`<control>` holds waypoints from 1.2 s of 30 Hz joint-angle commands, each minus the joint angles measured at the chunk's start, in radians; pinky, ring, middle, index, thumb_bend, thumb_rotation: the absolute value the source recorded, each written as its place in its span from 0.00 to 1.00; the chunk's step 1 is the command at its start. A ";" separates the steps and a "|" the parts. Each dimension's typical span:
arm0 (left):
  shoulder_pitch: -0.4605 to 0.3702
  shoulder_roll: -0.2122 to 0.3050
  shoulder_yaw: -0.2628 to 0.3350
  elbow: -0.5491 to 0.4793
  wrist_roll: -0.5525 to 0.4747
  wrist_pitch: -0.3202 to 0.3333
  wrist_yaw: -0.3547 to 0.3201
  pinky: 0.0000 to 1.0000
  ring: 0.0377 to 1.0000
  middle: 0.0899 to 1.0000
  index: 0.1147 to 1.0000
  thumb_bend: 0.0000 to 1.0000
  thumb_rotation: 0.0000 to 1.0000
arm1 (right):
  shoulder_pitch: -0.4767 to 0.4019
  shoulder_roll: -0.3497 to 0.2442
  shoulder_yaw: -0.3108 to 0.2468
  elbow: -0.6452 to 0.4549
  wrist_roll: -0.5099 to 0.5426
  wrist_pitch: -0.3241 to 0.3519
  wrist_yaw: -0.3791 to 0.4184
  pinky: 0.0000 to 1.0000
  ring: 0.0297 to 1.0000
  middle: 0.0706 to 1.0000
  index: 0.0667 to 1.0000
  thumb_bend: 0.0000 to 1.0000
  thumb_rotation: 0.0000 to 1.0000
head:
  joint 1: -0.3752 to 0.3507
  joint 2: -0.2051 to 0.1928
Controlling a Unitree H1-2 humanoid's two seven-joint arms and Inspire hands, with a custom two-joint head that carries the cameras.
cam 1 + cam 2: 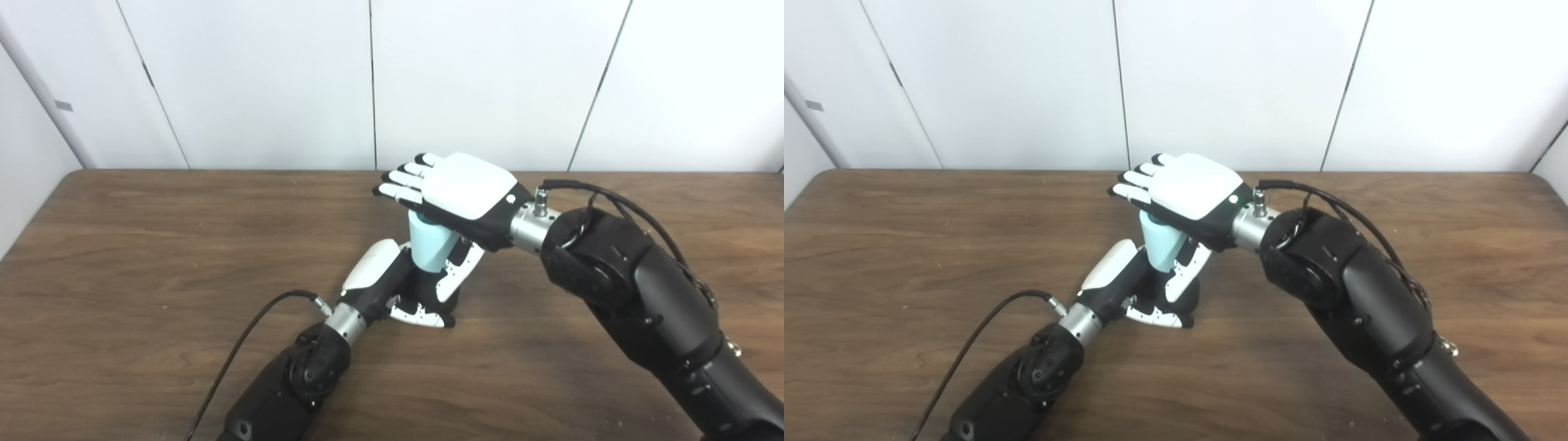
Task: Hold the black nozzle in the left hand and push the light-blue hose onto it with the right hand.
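The light-blue hose [429,248] stands upright as a short thick tube near the middle of the table. My left hand [401,285] is wrapped around its lower end, resting on the table. The black nozzle is hidden inside that grip, so only dark shapes show between the fingers. My right hand [459,190] lies flat across the top of the hose, palm down and fingers stretched out towards the left. It grips nothing. The hose's upper rim is covered by that palm.
The brown wooden table [153,245] ends at white wall panels [275,79] at the back. A black cable [245,343] loops from my left wrist to the front edge. My bulky right forearm [643,294] fills the right foreground.
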 commanded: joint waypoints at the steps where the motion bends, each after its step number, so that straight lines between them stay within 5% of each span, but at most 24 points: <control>1: 0.162 0.032 -0.055 0.097 0.021 0.083 -0.115 0.85 0.86 0.77 0.43 0.51 0.10 | 0.045 -0.040 0.034 0.012 -0.008 -0.018 0.073 1.00 0.99 0.98 0.95 0.87 0.57 | 0.002 0.001; 26: 0.163 0.038 -0.052 0.094 0.024 0.081 -0.125 0.85 0.86 0.77 0.43 0.51 0.10 | 0.074 -0.054 0.051 -0.059 -0.017 0.068 0.200 1.00 1.00 1.00 0.98 0.86 0.55 | -0.004 0.007; 36: 0.165 0.039 -0.050 0.084 0.024 0.089 -0.131 0.85 0.86 0.77 0.43 0.51 0.10 | 0.092 -0.057 0.041 -0.059 -0.027 0.062 0.165 1.00 1.00 1.00 1.00 0.86 0.54 | -0.004 0.009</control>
